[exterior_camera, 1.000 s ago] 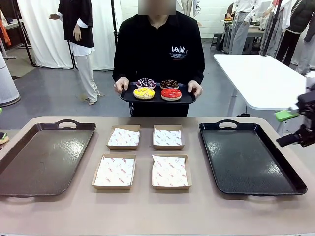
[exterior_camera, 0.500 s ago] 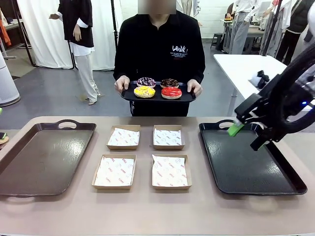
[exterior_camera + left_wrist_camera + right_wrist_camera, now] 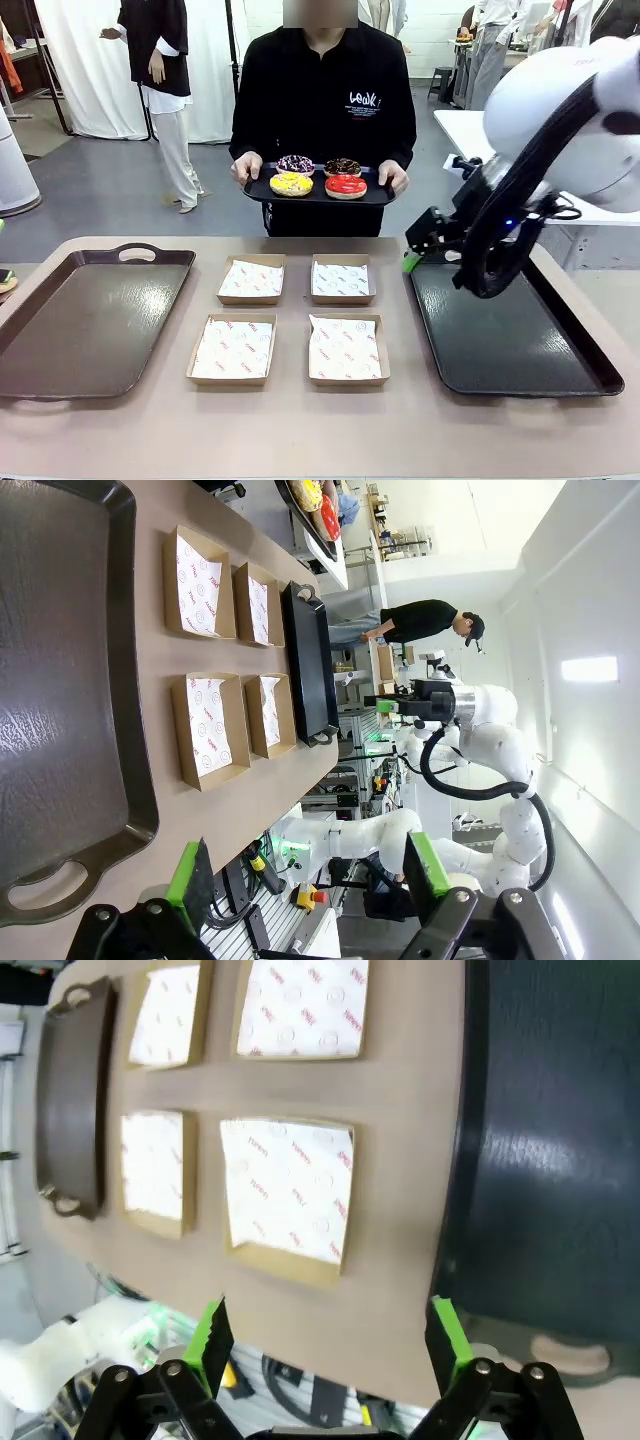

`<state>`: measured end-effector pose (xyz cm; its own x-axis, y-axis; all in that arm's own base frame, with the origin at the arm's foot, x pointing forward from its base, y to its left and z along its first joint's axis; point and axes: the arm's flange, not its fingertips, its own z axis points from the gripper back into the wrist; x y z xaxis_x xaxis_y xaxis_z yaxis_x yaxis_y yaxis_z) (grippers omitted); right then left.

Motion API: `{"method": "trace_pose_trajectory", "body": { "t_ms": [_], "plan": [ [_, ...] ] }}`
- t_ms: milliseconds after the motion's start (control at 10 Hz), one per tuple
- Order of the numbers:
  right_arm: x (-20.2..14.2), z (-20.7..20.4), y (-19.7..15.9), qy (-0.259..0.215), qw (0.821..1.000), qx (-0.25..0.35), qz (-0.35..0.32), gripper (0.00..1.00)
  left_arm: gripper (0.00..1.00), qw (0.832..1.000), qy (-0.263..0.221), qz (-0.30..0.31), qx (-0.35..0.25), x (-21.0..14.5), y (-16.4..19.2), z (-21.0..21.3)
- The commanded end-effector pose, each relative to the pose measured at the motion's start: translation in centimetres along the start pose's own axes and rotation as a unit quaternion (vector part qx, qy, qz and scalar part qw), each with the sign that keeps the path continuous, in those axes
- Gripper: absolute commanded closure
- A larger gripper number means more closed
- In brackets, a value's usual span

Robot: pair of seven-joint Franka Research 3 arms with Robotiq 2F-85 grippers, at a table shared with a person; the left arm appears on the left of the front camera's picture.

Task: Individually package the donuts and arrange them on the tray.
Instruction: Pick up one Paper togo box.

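My right tool (image 3: 411,260), released and empty, above the black tray (image 3: 520,345) corner; left tool (image 3: 305,875) released; donuts (image 3: 346,186) beyond, carried by a person (image 3: 322,100).

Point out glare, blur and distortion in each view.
Front view: sharp, light glaring off the black tray at right. Left wrist view: rolled sideways, wide-angle bend along the table edge, far wall washed out. Right wrist view: soft throughout, print on the paper-lined boxes smeared, pale sheen on the black tray.

Person (image 3: 322,95) holds four donuts (image 3: 346,186) on small tray (image 3: 262,196).
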<state>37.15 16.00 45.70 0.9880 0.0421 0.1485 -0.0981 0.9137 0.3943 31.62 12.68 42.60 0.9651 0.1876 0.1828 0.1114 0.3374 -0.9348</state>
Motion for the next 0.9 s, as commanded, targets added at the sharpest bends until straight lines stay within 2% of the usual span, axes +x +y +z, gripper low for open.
{"method": "trace_pose_trajectory", "body": {
  "t_ms": [0,100,200,300,800],
  "plan": [
    [0.3,-1.4,0.3,-0.002,0.999,-0.032,-0.016,0.00,0.00,1.000,-0.009,0.000,-0.002,0.1,-0.1,0.0],
    [-0.3,-1.1,0.0,0.005,1.000,-0.022,-0.013,0.00,0.00,1.000,-0.009,0.000,-0.002,0.1,-0.1,0.0],
    [-1.5,0.5,-0.7,0.029,0.999,0.030,0.026,0.00,0.00,1.000,-0.009,0.000,-0.002,0.1,-0.1,0.0],
    [0.3,-1.5,0.3,0.000,1.000,-0.016,-0.002,0.00,0.00,1.000,-0.009,0.000,-0.002,0.1,-0.1,0.0],
    [0.3,-1.5,0.3,0.000,1.000,-0.016,-0.002,0.00,0.00,1.000,-0.009,0.000,-0.002,0.1,-0.1,0.0]
  ]
}}
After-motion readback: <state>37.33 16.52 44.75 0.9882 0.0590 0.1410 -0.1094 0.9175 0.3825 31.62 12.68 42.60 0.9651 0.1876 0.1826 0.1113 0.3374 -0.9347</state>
